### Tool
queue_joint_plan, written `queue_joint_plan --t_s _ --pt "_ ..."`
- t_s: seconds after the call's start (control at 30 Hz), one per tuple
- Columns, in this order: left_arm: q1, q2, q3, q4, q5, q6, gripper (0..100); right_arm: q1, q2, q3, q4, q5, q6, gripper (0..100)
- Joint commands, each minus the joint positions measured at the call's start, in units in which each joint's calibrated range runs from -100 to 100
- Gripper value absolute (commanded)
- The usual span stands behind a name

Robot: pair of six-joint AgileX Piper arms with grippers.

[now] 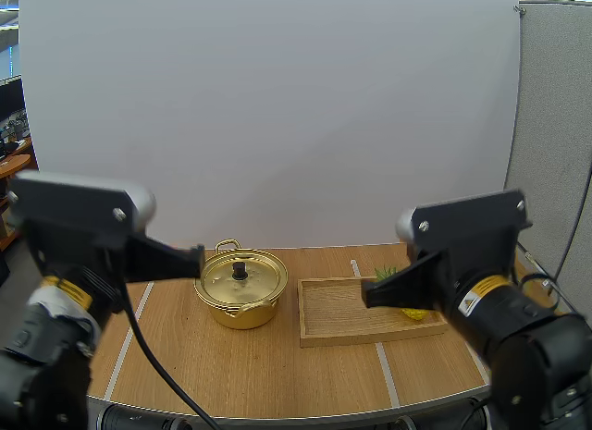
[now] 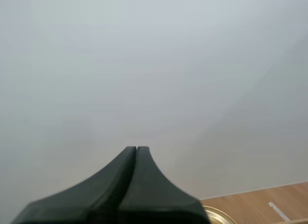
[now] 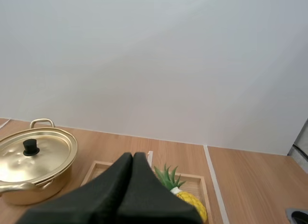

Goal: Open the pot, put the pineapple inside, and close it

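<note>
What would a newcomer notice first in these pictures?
A shiny golden metal pot, its black-knobbed lid on, stands left of centre on the wooden table. Right of it, a small yellow pineapple with green leaves sits at the right end of a shallow rectangular wooden tray.

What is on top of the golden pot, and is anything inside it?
A golden lid with a black knob sits on the pot, closing it. The inside is covered by the lid, so its contents cannot be seen.
</note>
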Motion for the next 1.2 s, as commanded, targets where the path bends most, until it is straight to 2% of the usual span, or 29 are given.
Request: queue_joint_plan --t_s 0.0,0.2,0.4,0.63,1.0,1.1,1.17 --pt "0.07 0.0 -4.9 0.4 8.7 -0.2 0 -0.2 -0.1 -6.5 -0.4 10.6 0.2 0" --pt "0.07 0.0 -15.3 0.5 27.4 -0.2 0 -0.2 -0.1 -15.4 -0.4 26.5 0.2 0" --pt "0.07 0.0 -18.9 -0.3 34.9 -0.1 0 -0.2 -0.1 -21.2 -0.4 39.9 0.1 0" --pt "0.07 4.9 -18.9 -5.4 39.8 3.2 0 -0.2 0.4 -21.9 -3.2 40.9 0.1 0" --pt "0.07 20.2 -18.9 -5.6 36.8 5.5 0 -0.2 11.7 -21.9 -5.5 40.9 2.6 0" --pt "0.07 22.4 -18.9 -6.0 36.7 5.5 8 -0.2 13.3 -21.9 -5.5 40.9 2.6 0" --pt "0.07 23.3 -18.9 -6.6 36.4 5.4 25 -0.2 14.0 -21.9 -5.6 40.9 2.6 0"
